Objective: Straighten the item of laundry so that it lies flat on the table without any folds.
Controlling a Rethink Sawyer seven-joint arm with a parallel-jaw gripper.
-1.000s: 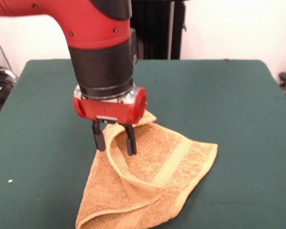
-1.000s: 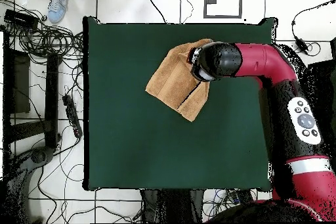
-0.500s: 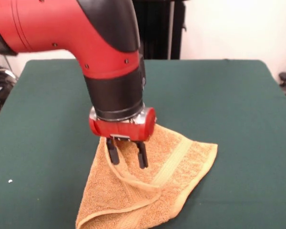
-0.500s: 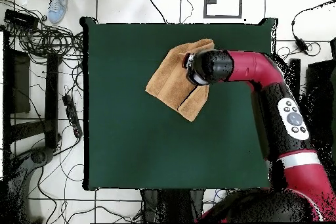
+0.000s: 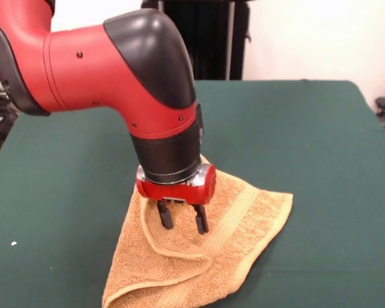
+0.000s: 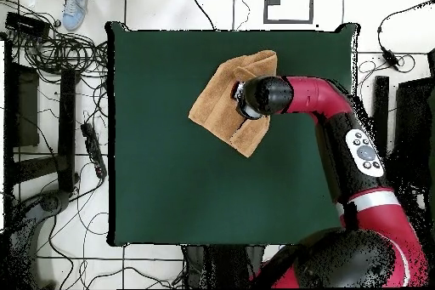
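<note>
The orange-tan terry towel (image 5: 199, 256) lies folded over on the dark green table (image 5: 308, 128), with a raised doubled edge curving across its middle and a ribbed band running along its right part. It also shows in the overhead view (image 6: 217, 104) near the table's (image 6: 170, 176) top middle. My gripper (image 5: 183, 219) stands upright over the towel's middle, fingers open and pointing down, tips just at the cloth inside the curve of the raised fold. In the overhead view the arm's end (image 6: 255, 98) covers the gripper.
A person's shoe (image 6: 75, 6) and a tangle of cables (image 6: 51, 48) lie on the floor past the table's left side in the overhead view. The arm reaches in from the lower right there.
My gripper has moved down and toward the towel's middle, from above its upper edge to low inside the curve of the raised fold. The towel's lifted loop has sunk flatter.
</note>
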